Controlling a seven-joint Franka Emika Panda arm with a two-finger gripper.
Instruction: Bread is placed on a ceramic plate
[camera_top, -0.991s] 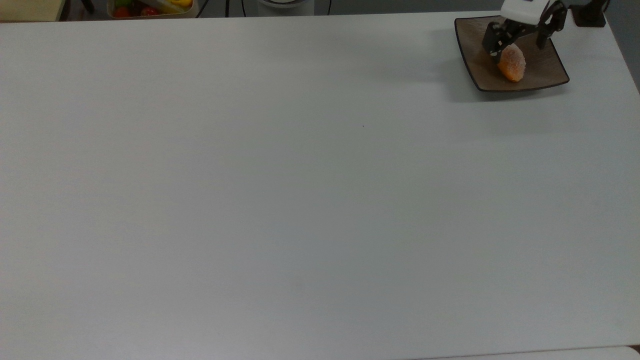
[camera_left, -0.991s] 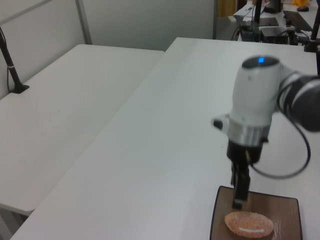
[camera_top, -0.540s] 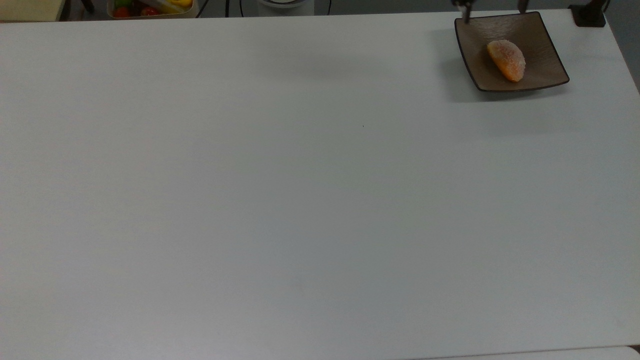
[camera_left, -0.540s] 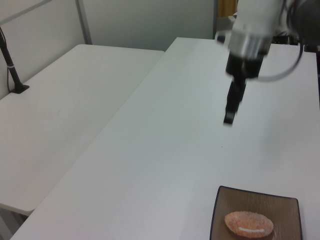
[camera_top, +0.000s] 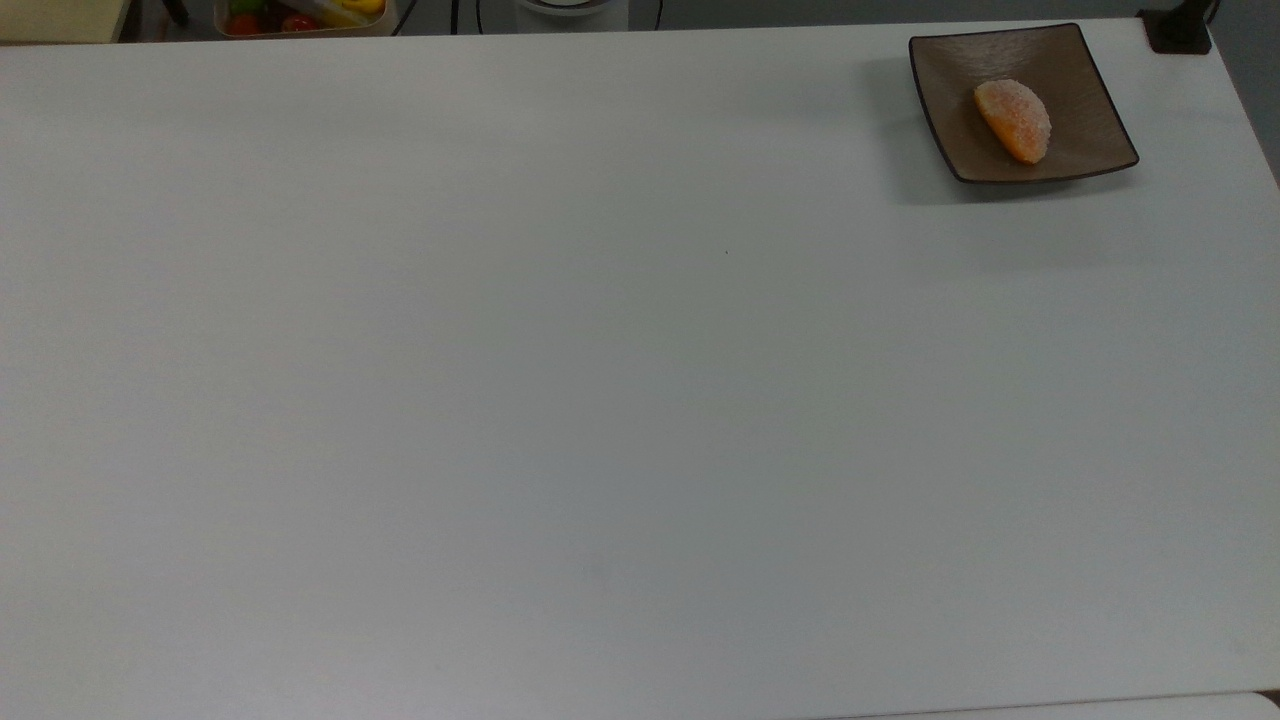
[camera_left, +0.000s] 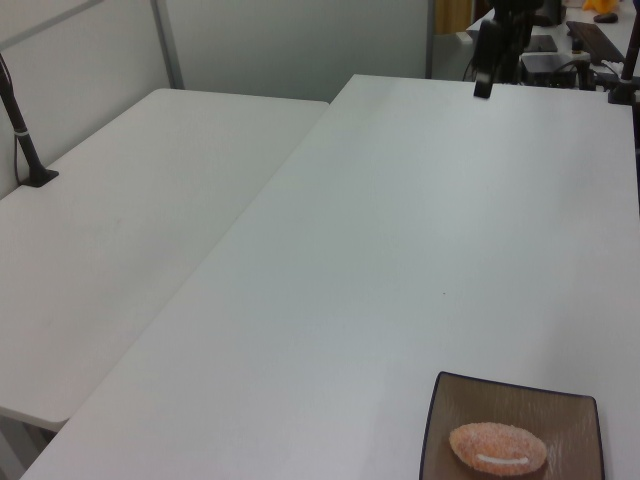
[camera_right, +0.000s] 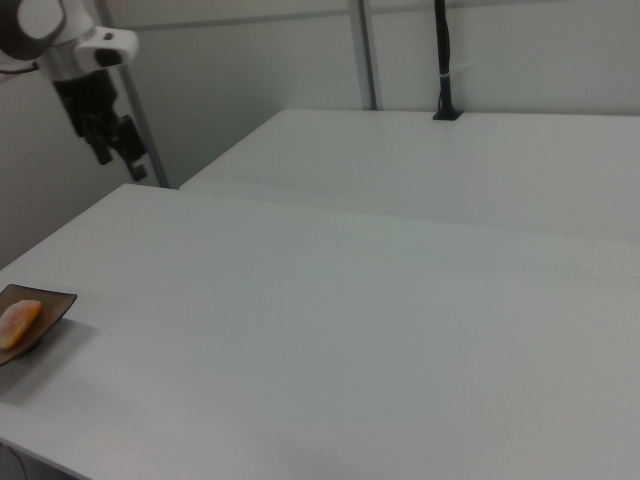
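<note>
White table bears bread on ceramic plate; jaws raised, spread apart, empty

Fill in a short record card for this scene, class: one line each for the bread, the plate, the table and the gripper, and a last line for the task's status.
bread: small orange sugar-crusted bun, lying on the plate, nothing touching it
plate: square brown ceramic plate, near the top view's upper right corner of the table
table: white tabletop, a second white table alongside it
gripper: raised above the table, far from the plate, fingers apart and holding nothing
task status: bread is on the plate, so it looks done
</note>
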